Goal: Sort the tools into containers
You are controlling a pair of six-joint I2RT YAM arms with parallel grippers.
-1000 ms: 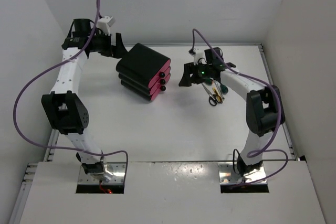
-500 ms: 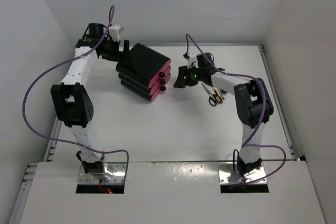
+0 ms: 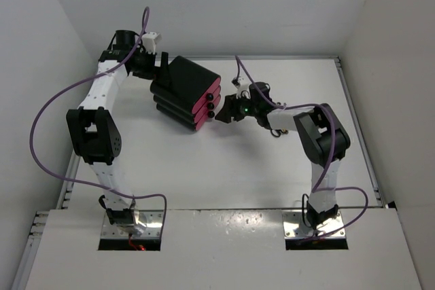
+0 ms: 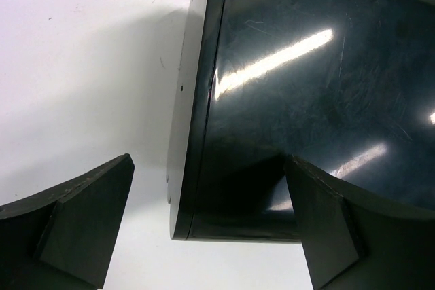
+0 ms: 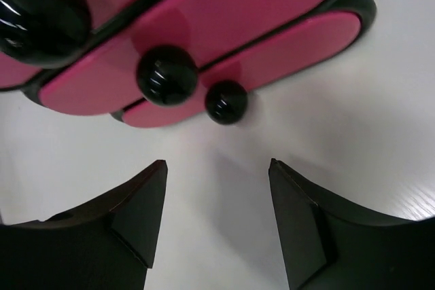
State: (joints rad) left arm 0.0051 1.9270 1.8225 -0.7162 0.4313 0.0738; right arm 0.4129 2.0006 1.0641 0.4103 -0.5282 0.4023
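The black cabinet [image 3: 182, 85] stands at the back middle, its three pink drawers [image 3: 208, 102] shut and facing right. My left gripper [image 3: 160, 73] is open and straddles the cabinet's rear corner [image 4: 204, 168]. Its left finger [image 4: 81, 215] is clear of the wall. My right gripper [image 3: 223, 115] is open and empty, low in front of the drawers. The bottom drawer's knob [image 5: 226, 102] lies just ahead of the right gripper [image 5: 217, 161], not touched. The tools are mostly hidden under my right forearm; a dark bit [image 3: 274, 131] shows.
White walls close the table in at the back and on both sides. The right arm's elbow [image 3: 321, 134] rises right of centre, and the left arm's elbow [image 3: 92, 137] stands at the left. Purple cables loop over both arms.
My right gripper has moved a little left from beside the tools to the front of the drawers. The left gripper came in against the cabinet's rear corner and has held there since.
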